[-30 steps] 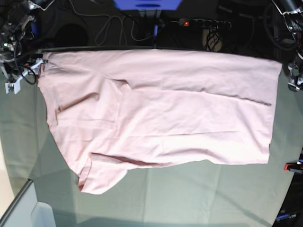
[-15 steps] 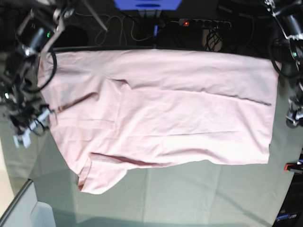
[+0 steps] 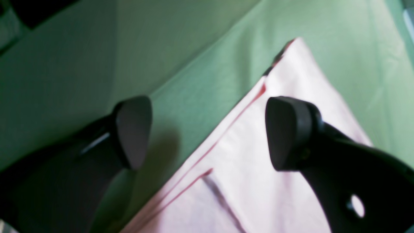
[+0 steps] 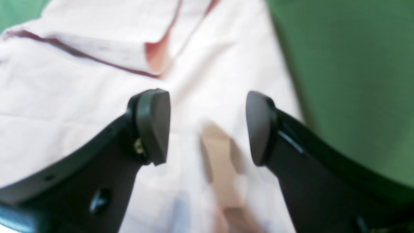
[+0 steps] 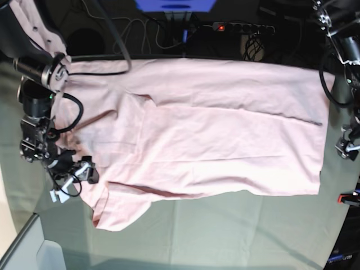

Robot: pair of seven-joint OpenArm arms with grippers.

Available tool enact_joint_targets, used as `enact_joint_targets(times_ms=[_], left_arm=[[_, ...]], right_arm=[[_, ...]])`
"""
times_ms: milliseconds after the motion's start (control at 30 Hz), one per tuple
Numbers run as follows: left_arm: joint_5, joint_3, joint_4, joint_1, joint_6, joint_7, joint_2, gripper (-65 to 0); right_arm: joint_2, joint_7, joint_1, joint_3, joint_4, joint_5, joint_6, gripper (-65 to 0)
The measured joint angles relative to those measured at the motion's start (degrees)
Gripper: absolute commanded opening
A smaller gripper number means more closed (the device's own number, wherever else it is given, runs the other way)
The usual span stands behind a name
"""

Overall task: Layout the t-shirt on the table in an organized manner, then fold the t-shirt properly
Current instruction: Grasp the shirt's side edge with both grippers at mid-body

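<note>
We see the t-shirt [image 5: 191, 129] flat on the worktop [image 5: 225, 230], long axis 9-to-3. Right tool [image 5: 70, 174], jaws apart and empty, over the 9 o'clock sleeve edge; left tool [image 3: 207, 132], wide and empty, at the 3 o'clock hem.

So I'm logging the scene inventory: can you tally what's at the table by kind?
t-shirt: 1
table: 1
grippers, both open: 2, the right gripper and the left gripper
power strip: 1
Total: 5
</note>
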Motion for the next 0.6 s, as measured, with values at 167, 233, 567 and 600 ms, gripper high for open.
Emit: enact_joint_targets(times_ms=[167, 233, 567, 600], left_arm=[[0.2, 0.0, -3.65, -2.12, -7.21, 0.24, -0.13, -12.4], [0.2, 0.0, -3.65, -2.29, -8.33, 0.04, -0.22, -12.4], [0.39, 0.02, -4.28, -4.72, -8.35, -0.24, -0.24, -12.4], [0.37, 0.04, -4.28, -4.79, -8.33, -0.15, -0.22, -12.4]], right_arm=[[0.24, 6.23, 0.76, 0.0, -1.36, 0.22, -2.71, -27.8], [0.79, 6.86, 0.76, 0.0, -1.53, 0.2, -3.93, -27.8], [2.14, 10.84, 1.22, -0.02, -6.82, 0.55, -13.6, -27.8], [1.88, 10.34, 1.05, -0.07, -7.61, 0.37, -13.6, -27.8]])
